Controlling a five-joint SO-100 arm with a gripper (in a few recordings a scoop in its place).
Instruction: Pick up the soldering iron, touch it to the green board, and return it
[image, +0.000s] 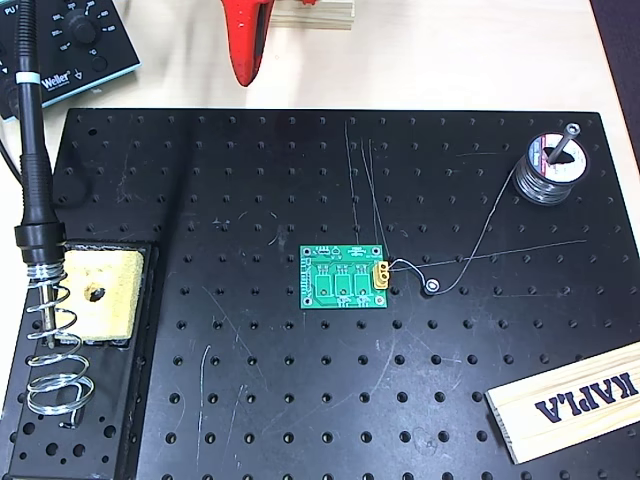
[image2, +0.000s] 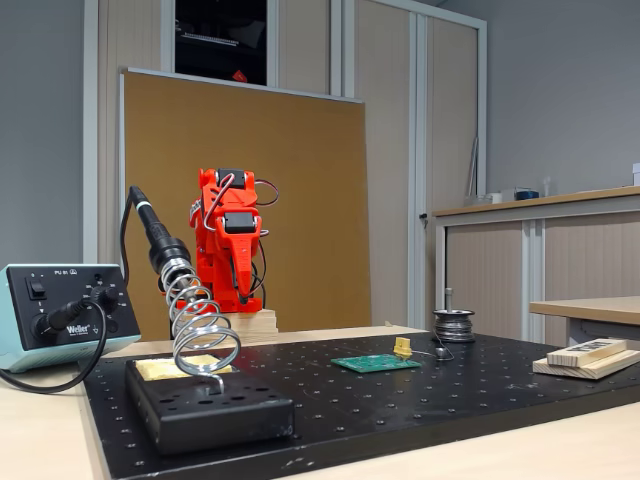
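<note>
The soldering iron (image: 30, 150) sits in its spiral holder (image: 52, 350) at the overhead view's left edge, light, stiff but cable-dragged, so I'd grab the black handle mid-way; the red gripper (image: 247, 45) up top, its jaws shut on nothing.

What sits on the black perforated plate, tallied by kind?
Soldering iron in its spiral holder: 1
Yellow sponge: 1
Green board: 1
Solder spool: 1
Wooden block: 2
Total: 6
</note>
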